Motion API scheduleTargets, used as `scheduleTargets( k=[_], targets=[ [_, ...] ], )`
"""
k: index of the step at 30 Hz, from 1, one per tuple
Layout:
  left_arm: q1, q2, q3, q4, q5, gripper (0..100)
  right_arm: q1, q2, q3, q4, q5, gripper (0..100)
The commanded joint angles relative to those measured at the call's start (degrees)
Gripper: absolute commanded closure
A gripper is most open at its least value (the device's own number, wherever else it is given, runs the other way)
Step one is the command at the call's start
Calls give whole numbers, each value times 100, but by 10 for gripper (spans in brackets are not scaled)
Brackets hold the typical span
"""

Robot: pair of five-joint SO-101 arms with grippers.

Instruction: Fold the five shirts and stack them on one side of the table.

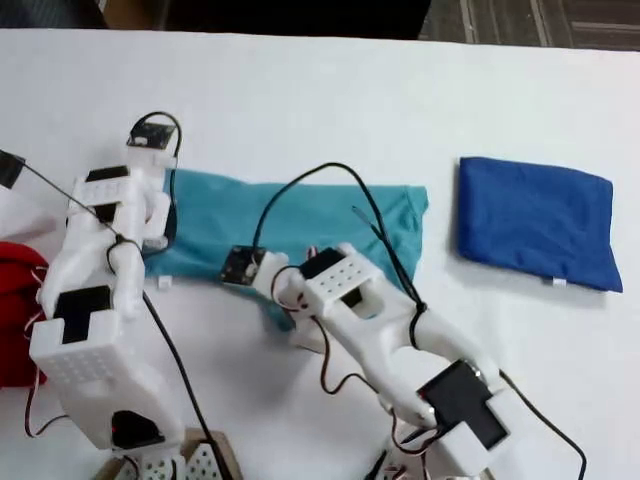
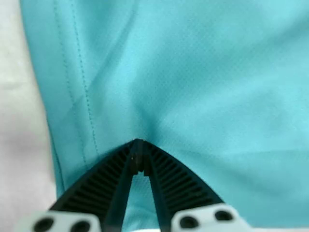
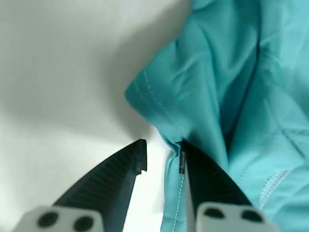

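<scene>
Counter: white, plain top, spanning nearly the whole high view; also seen as pale ground in the left wrist view and right wrist view.
Dark strip: beyond the counter's far edge.
Striped floor: far right corner.
Wooden block: at the near edge.

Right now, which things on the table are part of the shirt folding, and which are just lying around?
Part of the job:
teal shirt, with both arms' jaws at it
blue shirt, already folded
red shirt, at the table's edge

Just there:
cables of the arms
white tab beside the teal shirt
</scene>
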Motion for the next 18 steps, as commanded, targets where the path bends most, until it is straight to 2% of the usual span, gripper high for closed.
scheduleTargets(
  k=[1, 7, 10, 13, 18],
  targets=[
    [-9, -167, 22, -18, 44, 974, 251, 382, -325, 136, 0, 835],
    [-35, -176, 22, -18, 44, 974, 558, 1332, -1301, 778, -9, 858],
    [-44, -176, 22, -18, 44, 974, 576, 1727, -1705, 1095, -9, 902],
    [-44, -176, 22, -18, 44, 974, 585, 2026, -2004, 1332, -9, 986],
    [-44, -176, 22, -18, 44, 974, 593, 2062, -2163, 1411, -9, 978]
  ],
)
